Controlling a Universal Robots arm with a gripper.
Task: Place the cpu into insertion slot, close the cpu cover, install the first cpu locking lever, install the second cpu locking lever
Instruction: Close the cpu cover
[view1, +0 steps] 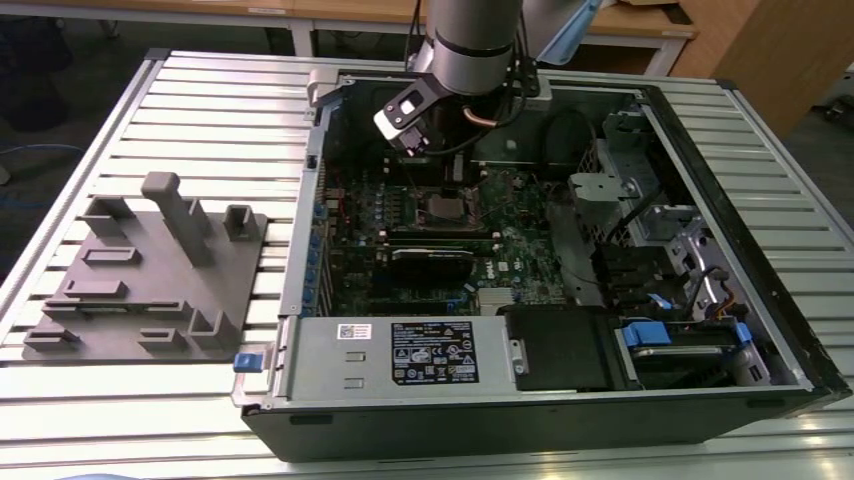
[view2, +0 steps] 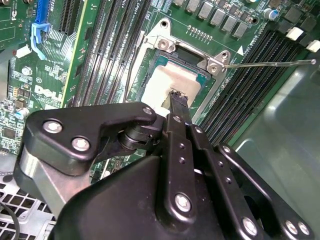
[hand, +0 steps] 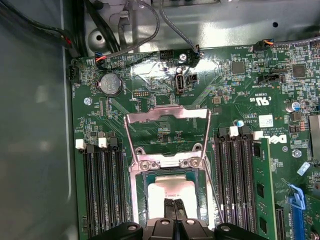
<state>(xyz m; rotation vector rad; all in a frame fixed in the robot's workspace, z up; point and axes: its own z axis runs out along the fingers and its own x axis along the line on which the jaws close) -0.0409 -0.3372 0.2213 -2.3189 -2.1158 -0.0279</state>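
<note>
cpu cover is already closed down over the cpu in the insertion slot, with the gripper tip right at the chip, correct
Not quite. The cpu cover is open, swung back on its hinge away from the insertion slot, with bare board showing through its cut-out in the first wrist view. The rest holds: the cpu sits in the slot and the gripper is right at it.

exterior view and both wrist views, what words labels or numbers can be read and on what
Black label with white print on the grey metal power supply box: print too small to read.
Small white sticker on the same box: too small to read.
White printed logo on the green motherboard: a maker's mark.
Small white board sticker: too small to read.
Fine white lettering across that board: too small to read.
</note>
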